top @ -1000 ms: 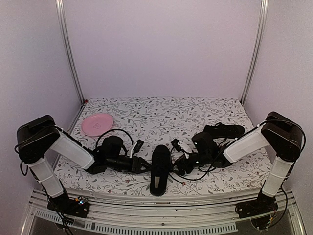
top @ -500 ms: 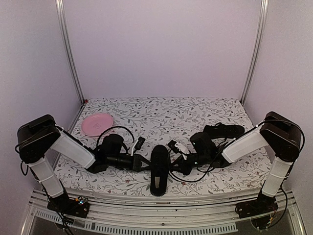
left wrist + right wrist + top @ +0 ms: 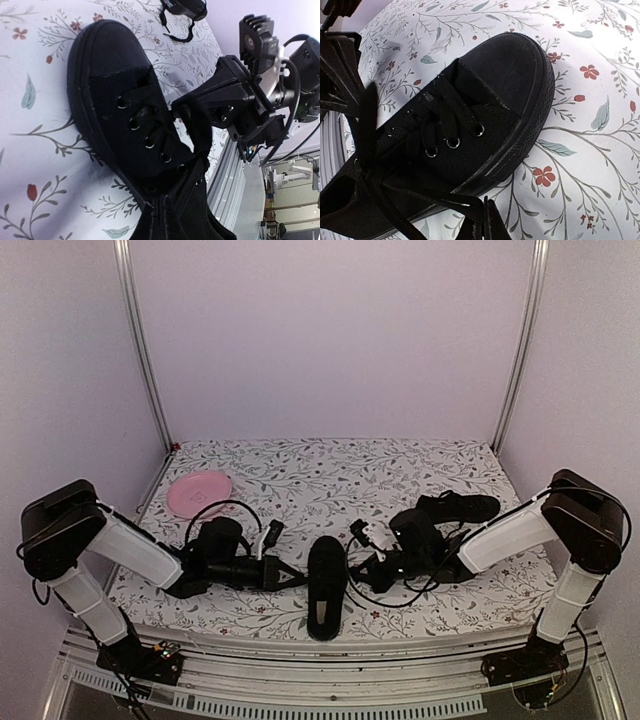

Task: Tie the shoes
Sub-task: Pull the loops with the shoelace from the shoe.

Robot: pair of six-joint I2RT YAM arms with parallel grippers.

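The left end effector (image 3: 292, 578) is closed on the left lace (image 3: 189, 184) of the near shoe (image 3: 327, 585). The right lace (image 3: 437, 198) is pinched by the right end effector (image 3: 361, 575).

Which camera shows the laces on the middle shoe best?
The right wrist view: laces and eyelets fill it, crisp. The left wrist shows them smaller; the top view shows only a black shoe.

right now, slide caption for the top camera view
Left gripper and right gripper shut on laces of the front shoe; second shoe, pink plate behind.
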